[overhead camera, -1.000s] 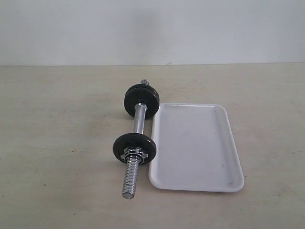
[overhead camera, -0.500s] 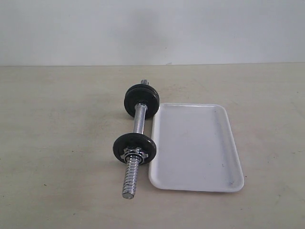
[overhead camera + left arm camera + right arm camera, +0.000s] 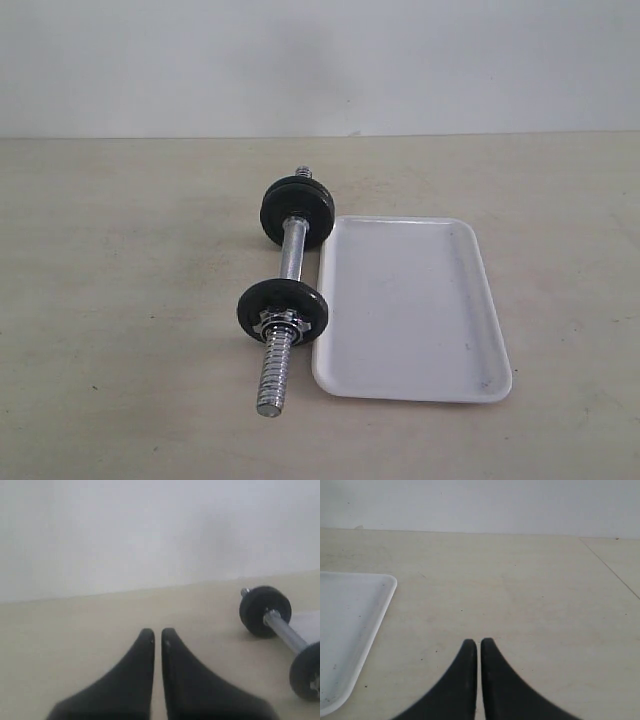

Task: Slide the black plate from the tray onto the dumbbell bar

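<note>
The dumbbell bar (image 3: 292,255) lies on the table, just left of the white tray (image 3: 410,300). A black plate (image 3: 256,306) sits on the bar's near part, with a chrome star nut (image 3: 280,322) against its front and bare thread (image 3: 272,375) beyond. More black discs (image 3: 300,212) sit at the far end. Nothing lies on the tray. Neither arm shows in the exterior view. My left gripper (image 3: 157,632) is shut and holds nothing, with the bar (image 3: 285,632) off to one side. My right gripper (image 3: 480,642) is shut and holds nothing, beside the tray's corner (image 3: 350,615).
The pale table surface (image 3: 120,300) ends at a plain white wall (image 3: 320,60) behind. A seam in the table (image 3: 615,570) shows in the right wrist view.
</note>
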Available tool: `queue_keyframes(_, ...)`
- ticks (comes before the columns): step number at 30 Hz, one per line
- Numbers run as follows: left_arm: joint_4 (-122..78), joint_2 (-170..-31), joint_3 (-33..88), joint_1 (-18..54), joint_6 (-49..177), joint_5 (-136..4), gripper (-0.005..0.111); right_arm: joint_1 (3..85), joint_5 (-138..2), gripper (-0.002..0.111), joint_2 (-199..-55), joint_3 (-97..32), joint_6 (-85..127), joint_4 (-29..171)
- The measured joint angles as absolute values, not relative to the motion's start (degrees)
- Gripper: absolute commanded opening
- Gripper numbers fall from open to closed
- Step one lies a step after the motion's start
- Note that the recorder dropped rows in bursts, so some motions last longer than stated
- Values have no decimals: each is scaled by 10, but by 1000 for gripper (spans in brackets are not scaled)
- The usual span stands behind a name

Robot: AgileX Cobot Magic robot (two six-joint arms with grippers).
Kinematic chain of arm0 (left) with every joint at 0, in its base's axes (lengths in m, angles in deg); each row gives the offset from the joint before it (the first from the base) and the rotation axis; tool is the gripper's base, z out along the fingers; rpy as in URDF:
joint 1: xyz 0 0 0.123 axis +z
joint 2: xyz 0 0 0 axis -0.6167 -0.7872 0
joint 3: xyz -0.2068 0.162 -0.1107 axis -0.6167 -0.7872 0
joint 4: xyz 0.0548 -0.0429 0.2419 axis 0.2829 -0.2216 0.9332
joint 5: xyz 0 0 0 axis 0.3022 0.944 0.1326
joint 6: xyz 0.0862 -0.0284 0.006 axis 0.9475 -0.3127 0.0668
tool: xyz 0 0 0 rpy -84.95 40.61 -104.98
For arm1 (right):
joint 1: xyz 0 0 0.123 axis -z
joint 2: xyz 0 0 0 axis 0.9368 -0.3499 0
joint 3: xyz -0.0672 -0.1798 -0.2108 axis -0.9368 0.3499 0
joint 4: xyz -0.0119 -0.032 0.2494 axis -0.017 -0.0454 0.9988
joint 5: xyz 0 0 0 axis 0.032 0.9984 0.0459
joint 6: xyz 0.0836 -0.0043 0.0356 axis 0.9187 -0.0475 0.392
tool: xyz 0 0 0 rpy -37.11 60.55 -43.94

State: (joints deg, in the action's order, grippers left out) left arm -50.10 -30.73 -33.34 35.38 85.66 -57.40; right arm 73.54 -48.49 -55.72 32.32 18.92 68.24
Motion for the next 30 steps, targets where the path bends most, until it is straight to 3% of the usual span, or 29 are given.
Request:
queue_keyframes(3,-449,-307,-333,354,798,-601,5,735,-485,1,-557,323,189,682)
queue_keyframes(6,-143,-307,-333,359,487,-574,5,735,-485,1,-557,323,189,682)
queue_keyframes(8,-73,-307,-333,361,377,-504,5,735,-485,1,-557,323,189,682)
queue_keyframes(15,-184,-307,-333,361,536,-475,5,735,-485,1,-557,323,189,682)
queue_keyframes(30,-204,-307,-333,361,545,-475,5,735,-485,1,-557,323,189,682)
